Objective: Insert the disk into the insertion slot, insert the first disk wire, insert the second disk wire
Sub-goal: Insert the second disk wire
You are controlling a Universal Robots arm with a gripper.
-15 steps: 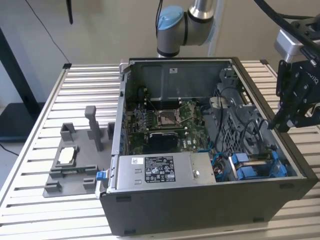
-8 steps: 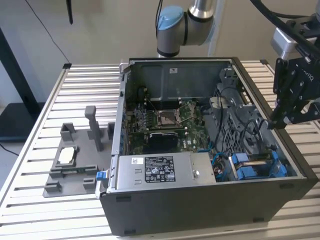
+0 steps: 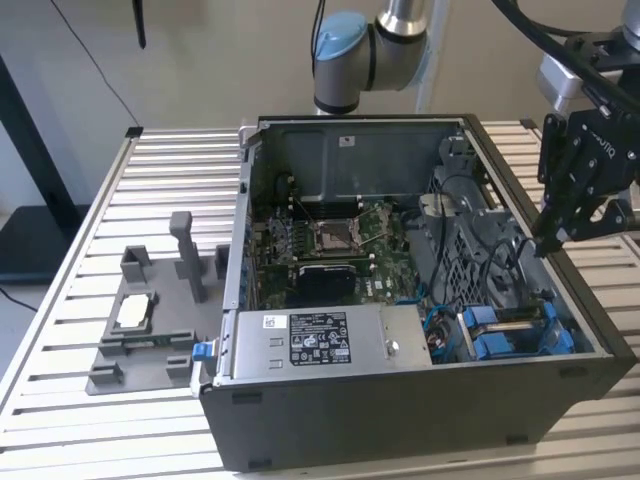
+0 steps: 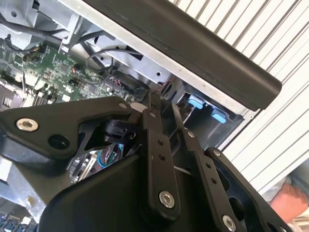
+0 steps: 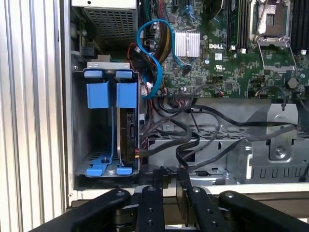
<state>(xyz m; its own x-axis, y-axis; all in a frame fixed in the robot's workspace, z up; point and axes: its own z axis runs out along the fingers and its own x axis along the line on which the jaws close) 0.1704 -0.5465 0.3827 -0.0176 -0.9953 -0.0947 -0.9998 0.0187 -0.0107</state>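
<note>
Gripper, closure cannot be told, hovers at case's three o'clock; plug squarely into seated disk, avoiding tangled cables.

Disk: blue-framed, standing on edge, seated inside the slot; I see its dark edge facing the wires.
Slot: grey metal bay in a corner of the case.
Wires: black, draped loosely beside the slot; I cannot tell whether they are plugged in.
</note>
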